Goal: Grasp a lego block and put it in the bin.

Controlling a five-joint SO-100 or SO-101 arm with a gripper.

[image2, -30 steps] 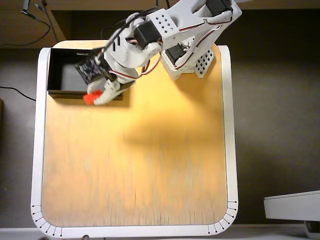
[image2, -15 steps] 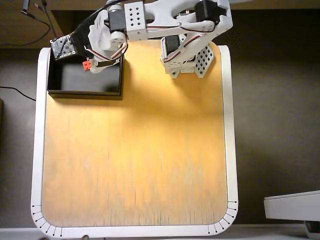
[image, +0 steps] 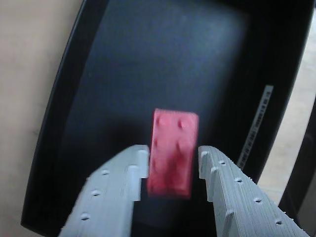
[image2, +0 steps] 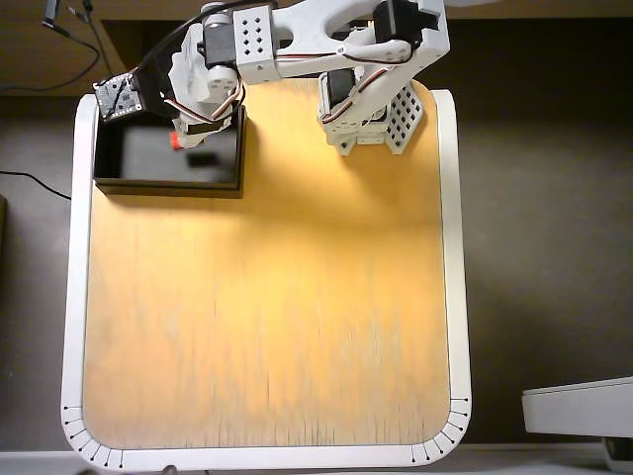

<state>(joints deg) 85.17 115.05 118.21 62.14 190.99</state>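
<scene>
In the wrist view the red lego block (image: 173,148) lies between my two grey fingertips, over the dark floor of the black bin (image: 163,59). The block is blurred while the fingers (image: 123,187) are sharp, and a thin dark gap shows at each side, so my gripper (image: 173,154) is open and the block is loose. In the overhead view my gripper (image2: 186,137) hangs over the right half of the bin (image2: 138,163) at the table's back left corner. A bit of the red block (image2: 175,142) peeks out beside its fingers.
The arm's white base (image2: 371,124) is mounted at the back right of the wooden table (image2: 267,317), which has a white rim. Cables (image2: 74,40) run behind the bin. A grey device (image2: 579,406) lies off the table at lower right.
The arm swung the block from the bin's front wall to above the bin's interior. Since half a second ago the block has shifted a little lower in the view and the fingers have parted.
</scene>
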